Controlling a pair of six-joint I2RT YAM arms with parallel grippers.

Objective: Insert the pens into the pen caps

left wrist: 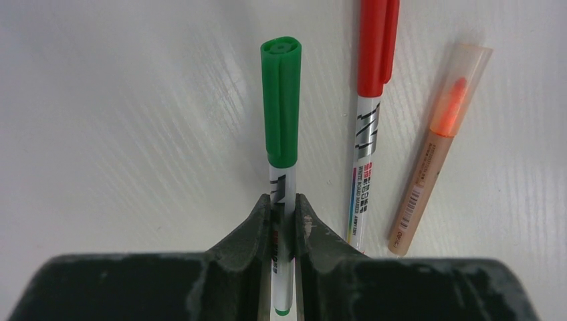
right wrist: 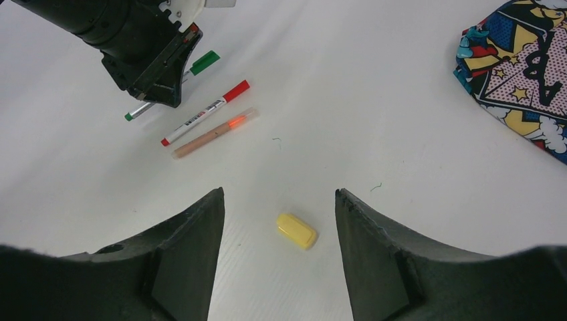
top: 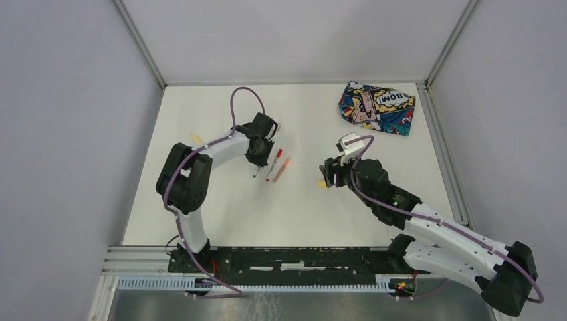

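While your left pincer (left wrist: 283,212) is clamped on the green pen (left wrist: 281,100), item: yellow cap (right wrist: 297,231), lying beneath your open, empty right pincer (right wrist: 277,195); lower squarely, grip its narrow sides.

Left hand (left wrist: 283,204) pinched tight, right hand (right wrist: 279,194) wide apart.

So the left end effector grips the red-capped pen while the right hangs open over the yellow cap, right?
No: the left wrist view shows the left end effector clamped on the green-capped pen. The right end effector does hang open over the yellow cap.
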